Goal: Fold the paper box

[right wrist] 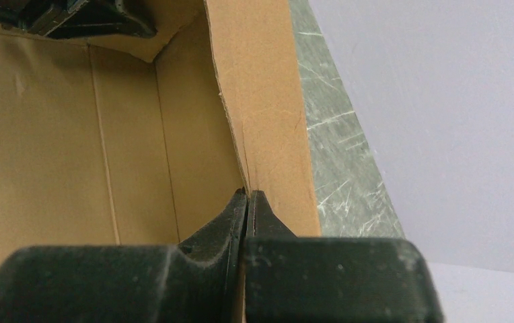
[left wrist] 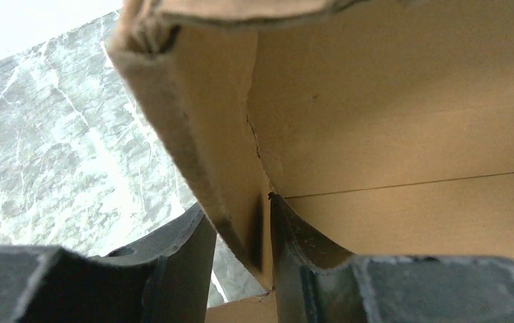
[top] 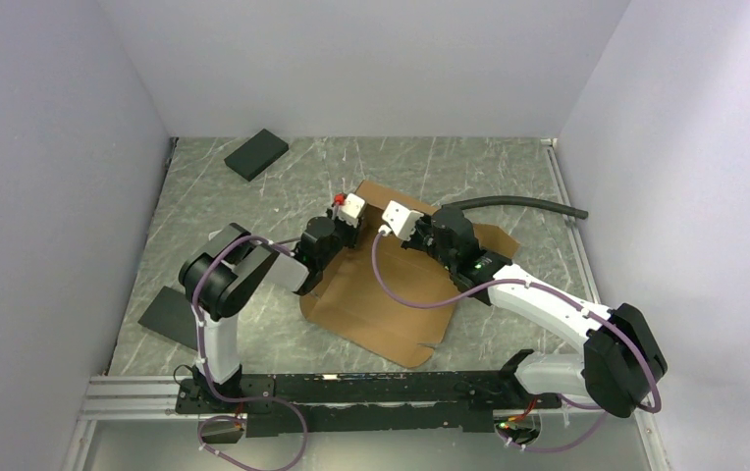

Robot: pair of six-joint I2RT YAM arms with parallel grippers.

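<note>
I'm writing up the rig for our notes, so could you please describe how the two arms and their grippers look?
Both arms have black joints and white link shells, with purple cables looped along them. The left arm and right arm each carry a white camera block at the wrist; the left one has a red part. A green light glows on the right arm. The left gripper and right gripper have matte black fingers.

Overhead rear view facing down, both wrist views close inside paper box (top: 391,294)

Both arms crowd the box (top: 381,304) at mid-worktop (top: 508,167), blocking its far half. A hose (top: 518,202) crosses behind it on the right. Open marble lies left, between two black pads (top: 256,153) (top: 167,314).
</note>
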